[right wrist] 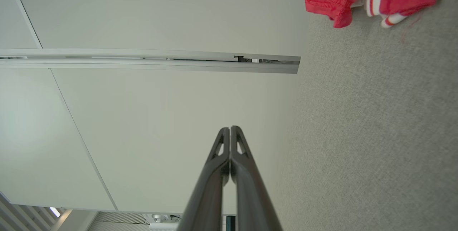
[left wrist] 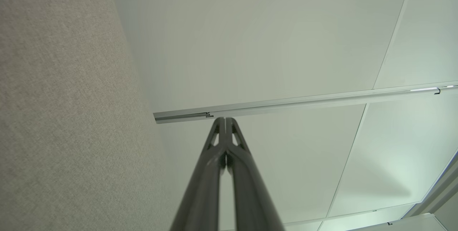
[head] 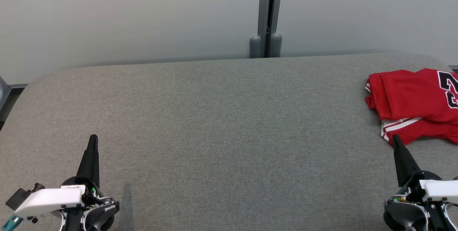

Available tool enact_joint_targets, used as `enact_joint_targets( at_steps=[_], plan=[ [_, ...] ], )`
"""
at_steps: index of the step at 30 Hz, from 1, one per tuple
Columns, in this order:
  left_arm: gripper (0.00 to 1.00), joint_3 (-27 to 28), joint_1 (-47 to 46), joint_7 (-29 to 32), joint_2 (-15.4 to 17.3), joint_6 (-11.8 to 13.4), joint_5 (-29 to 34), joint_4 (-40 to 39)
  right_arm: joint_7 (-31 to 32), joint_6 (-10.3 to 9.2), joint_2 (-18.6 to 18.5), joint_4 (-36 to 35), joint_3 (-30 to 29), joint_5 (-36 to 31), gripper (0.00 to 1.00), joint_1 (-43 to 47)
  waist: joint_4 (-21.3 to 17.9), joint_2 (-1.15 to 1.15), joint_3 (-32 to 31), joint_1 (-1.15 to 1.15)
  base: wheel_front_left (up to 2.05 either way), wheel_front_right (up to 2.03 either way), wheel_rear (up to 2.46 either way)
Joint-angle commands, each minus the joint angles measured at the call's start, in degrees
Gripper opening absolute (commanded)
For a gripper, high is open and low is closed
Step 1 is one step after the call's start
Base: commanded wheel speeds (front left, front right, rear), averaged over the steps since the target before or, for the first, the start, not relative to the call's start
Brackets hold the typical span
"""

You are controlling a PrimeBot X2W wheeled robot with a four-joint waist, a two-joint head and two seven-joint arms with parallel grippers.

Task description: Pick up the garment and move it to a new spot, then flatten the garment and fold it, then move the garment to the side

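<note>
The shirt (head: 411,95) looks soft and floppy, so I would pinch its striped edge (head: 398,125) with my right gripper (head: 395,138), closed and empty like the left gripper (head: 93,138).

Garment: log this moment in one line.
garment far right on grey surface | left gripper jaws shut, empty | right gripper jaws shut, empty

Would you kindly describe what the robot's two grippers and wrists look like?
The left gripper and right gripper each have two long, dark grey fingers tapering to a point, with triangular cut-outs near the tips. Behind each sits a black rounded body under a white housing, with a small green light.
</note>
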Motion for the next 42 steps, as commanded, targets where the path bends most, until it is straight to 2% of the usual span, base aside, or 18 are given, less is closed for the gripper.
enact_joint_targets(
  at_steps=[1, 42],
  plan=[
    [0.0, 0.2, -0.7, 0.2, 0.3, -0.2, -0.1, 0.0, 0.2, 0.01, -0.2, -0.1, -0.1, 0.1, 0.0, -0.2, 0.0, 0.0, 0.0, 0.0, 0.0, 0.0, 0.0],
    [0.0, 0.2, -0.6, 0.2, 0.3, -0.2, -0.1, 0.0, 0.2, 0.01, -0.2, -0.1, -0.1, 0.1, 0.0, -0.2, 0.0, 0.0, 0.0, 0.0, 0.0, 0.0, 0.0]
  ],
)
